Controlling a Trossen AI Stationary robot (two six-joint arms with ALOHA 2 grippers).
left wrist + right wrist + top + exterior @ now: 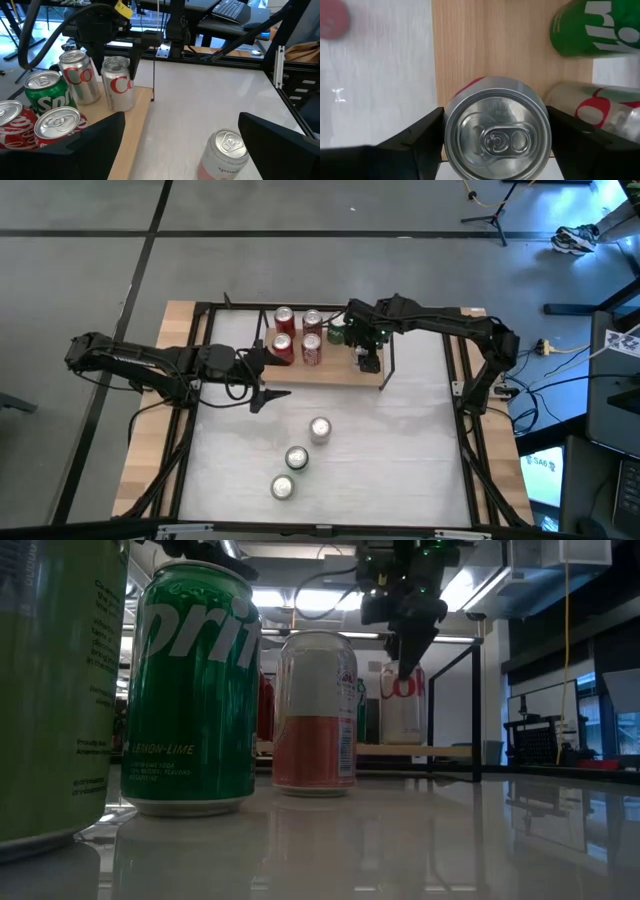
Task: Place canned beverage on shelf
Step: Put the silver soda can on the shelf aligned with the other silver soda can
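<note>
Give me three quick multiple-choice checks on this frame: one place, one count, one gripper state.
1. Where is the right gripper?
A) over the shelf
B) over the table's front edge
C) outside the table

2. How many cans stand on the white table, off the shelf?
A) one
B) three
C) five

3. The left gripper is:
A) shut on a green can
B) shut, empty
C) open, empty

Answers:
1 A: its fingers clasp a silver can over the wood board.
2 B: the high view shows three in a row in front of the shelf.
3 C: its fingers stand wide apart with nothing between them.
</note>
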